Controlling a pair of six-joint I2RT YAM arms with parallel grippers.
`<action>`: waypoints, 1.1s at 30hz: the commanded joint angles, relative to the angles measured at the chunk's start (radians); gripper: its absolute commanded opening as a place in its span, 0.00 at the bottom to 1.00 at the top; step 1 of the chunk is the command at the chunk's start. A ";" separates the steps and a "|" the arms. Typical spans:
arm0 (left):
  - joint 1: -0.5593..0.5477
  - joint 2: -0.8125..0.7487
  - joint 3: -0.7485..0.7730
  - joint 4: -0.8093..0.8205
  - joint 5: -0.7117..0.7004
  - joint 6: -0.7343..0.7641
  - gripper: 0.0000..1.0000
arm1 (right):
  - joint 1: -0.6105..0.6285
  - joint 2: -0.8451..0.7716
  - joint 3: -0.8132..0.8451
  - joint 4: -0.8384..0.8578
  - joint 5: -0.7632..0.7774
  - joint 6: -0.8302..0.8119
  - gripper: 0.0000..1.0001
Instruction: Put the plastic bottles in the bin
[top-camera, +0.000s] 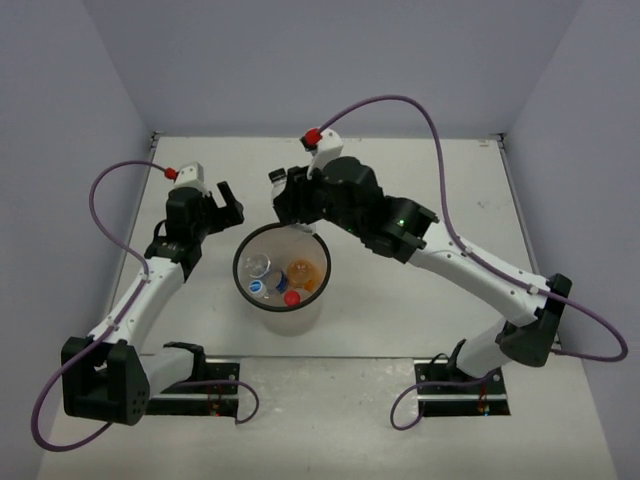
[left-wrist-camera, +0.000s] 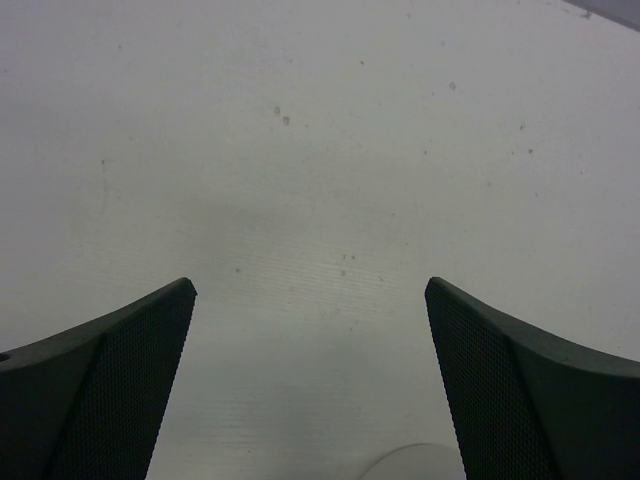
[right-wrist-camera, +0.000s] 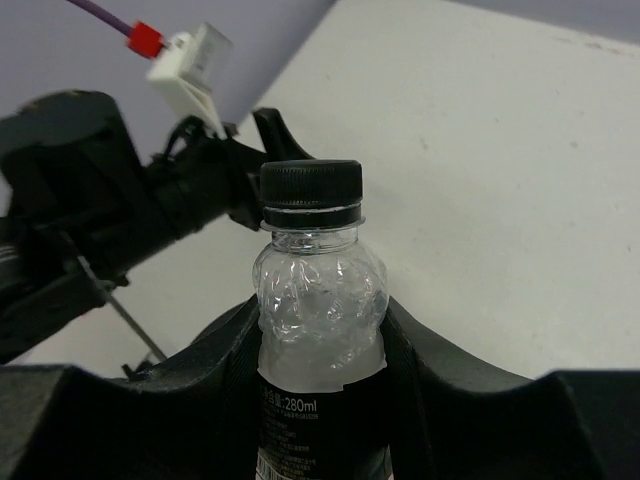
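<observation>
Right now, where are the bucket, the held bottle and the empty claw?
bucket (top-camera: 290, 322): overhead view, on its front wall.
black-label bottle (right-wrist-camera: 318, 300): right wrist view, on its clear body.
left gripper (left-wrist-camera: 310, 285): left wrist view, midway between its fingertips.

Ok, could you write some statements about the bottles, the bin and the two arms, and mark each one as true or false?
1. The right fingers hold a black-capped bottle. True.
2. The left fingers are shut on a bottle. False: they are open and hold nothing, with only the table below them.
3. The bin lies on its side. False: it stands upright between the two arms, with its opening facing up.
4. An orange bottle is inside the bin. True.
</observation>
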 joint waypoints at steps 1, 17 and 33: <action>0.003 -0.031 -0.006 -0.011 -0.046 0.010 1.00 | 0.060 0.026 0.059 -0.057 0.264 0.058 0.18; 0.003 -0.029 -0.013 -0.001 -0.033 0.013 1.00 | 0.119 0.077 0.038 -0.126 0.272 0.146 0.96; 0.003 -0.042 -0.017 0.006 -0.032 0.005 1.00 | 0.017 -0.110 0.059 -0.109 0.241 0.046 0.99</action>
